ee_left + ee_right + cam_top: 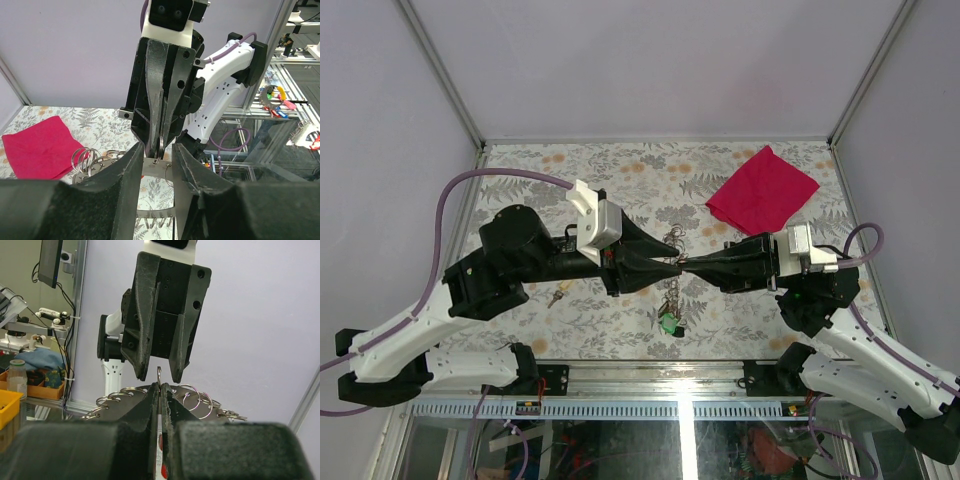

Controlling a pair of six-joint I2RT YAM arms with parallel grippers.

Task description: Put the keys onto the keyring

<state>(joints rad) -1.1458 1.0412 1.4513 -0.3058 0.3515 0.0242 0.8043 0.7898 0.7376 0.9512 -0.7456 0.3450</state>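
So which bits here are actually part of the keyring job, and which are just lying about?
Job: keyring, pinched by right gripper; left gripper straddling it; loose brass key; ring bunch; green tag.
Lying about: red cloth.

The left arm's fingers (pixel 655 262) and the right arm's fingers (pixel 708 263) meet tip to tip over the middle of the table (pixel 530 170), and we see both arms barring that band side to side. The keyring (pixel 159 373) pinched in the right fingers and a dangling green tag (pixel 669 323) crowd that spot. The far left lies open; a red cloth (pixel 762 190) covers the far right.
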